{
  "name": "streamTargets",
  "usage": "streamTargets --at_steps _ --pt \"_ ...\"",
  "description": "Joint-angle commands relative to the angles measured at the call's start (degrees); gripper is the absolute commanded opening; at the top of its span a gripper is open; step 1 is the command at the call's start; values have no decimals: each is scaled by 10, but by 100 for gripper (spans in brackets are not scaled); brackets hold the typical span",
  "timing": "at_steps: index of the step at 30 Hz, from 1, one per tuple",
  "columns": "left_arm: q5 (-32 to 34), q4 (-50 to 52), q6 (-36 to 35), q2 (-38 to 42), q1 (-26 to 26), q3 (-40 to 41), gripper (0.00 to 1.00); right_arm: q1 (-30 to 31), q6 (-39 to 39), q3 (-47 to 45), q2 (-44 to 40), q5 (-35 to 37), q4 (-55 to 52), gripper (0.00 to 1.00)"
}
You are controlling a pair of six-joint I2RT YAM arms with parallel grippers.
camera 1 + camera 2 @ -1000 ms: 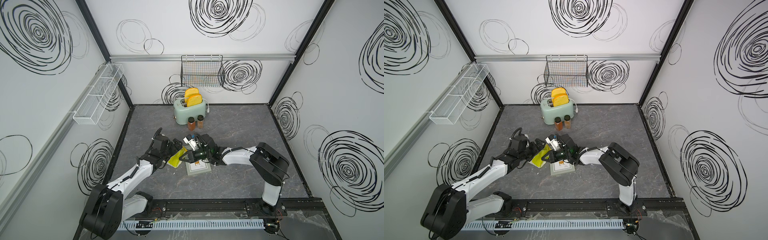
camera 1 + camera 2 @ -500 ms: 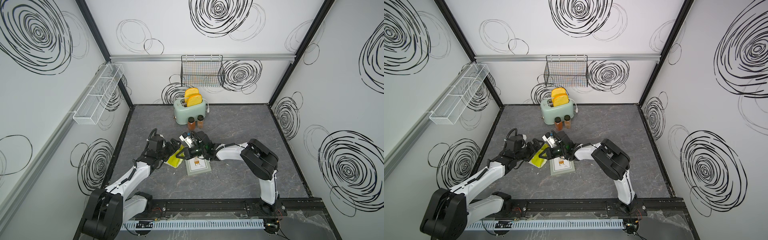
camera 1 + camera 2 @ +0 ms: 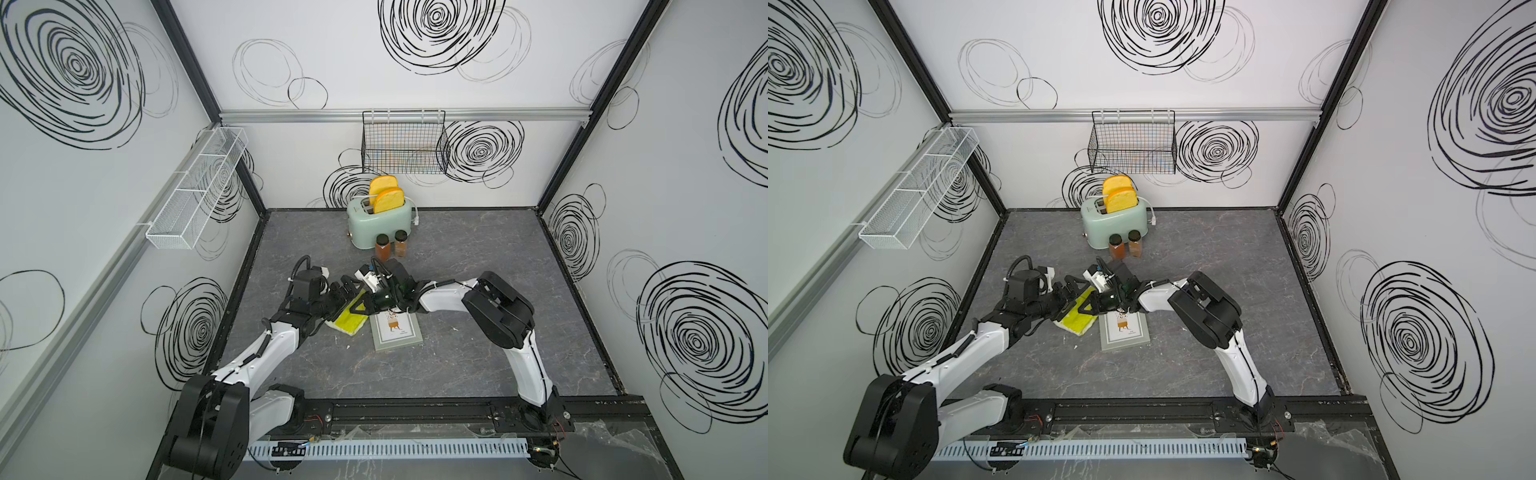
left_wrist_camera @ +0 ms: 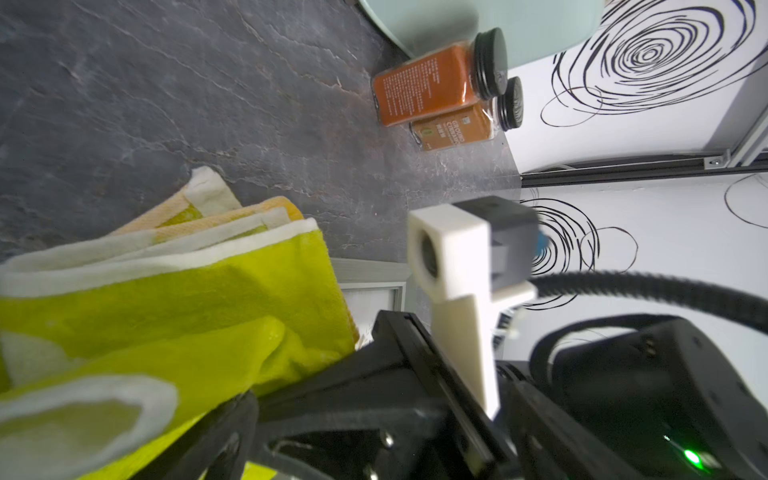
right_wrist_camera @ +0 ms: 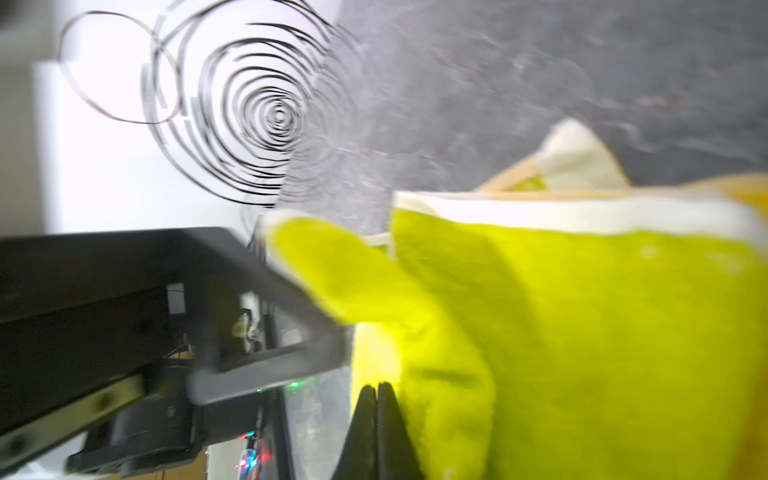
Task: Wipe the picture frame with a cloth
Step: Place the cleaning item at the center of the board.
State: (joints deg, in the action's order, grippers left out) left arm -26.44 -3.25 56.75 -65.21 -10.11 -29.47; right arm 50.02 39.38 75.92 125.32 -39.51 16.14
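The frame (image 3: 397, 332) lies flat near the middle of the grey marbled table (image 3: 478, 266). Its long axis runs from the front rail toward the back wall, the near end turned slightly to the right, and the top of the print points to the back. It is a smooth grey-green moulding around a white mat, with its far short edge hidden under the right arm. Just left of it is the cloth (image 3: 348, 323), a nubbly lime fabric with white bands, folded in several layers. Its long axis runs diagonally, the far end rising toward the frame's far left corner. The left gripper (image 3: 348, 296) is spread wide at that raised end, and a flap of cloth lies over one black trussed finger (image 5: 291, 316). The right gripper (image 5: 376, 395) has its fingers pressed together against the cloth; whether a fold is pinched cannot be told.
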Motion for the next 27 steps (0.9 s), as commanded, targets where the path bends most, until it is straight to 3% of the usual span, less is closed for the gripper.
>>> streamTargets --at_steps 1,6,13,19,22,24,27 --pt "-16 7 -9 20 3 -5 98 -3 -22 34 17 54 -87 0" --pt "-5 65 -21 62 12 -31 98 -4 -29 43 16 109 -128 0" --pt "24 183 -60 129 48 -119 98 -8 -22 43 29 114 -139 0" --pt "127 264 -110 174 52 -145 98 -10 -48 33 3 84 -111 0" --pt "169 281 -118 189 52 -107 98 -9 -95 25 -38 53 -97 18" --pt "192 272 -112 221 52 -76 98 -9 -131 26 -67 34 -106 34" --pt "230 264 -109 263 53 -57 98 -10 -170 28 -105 23 -130 49"
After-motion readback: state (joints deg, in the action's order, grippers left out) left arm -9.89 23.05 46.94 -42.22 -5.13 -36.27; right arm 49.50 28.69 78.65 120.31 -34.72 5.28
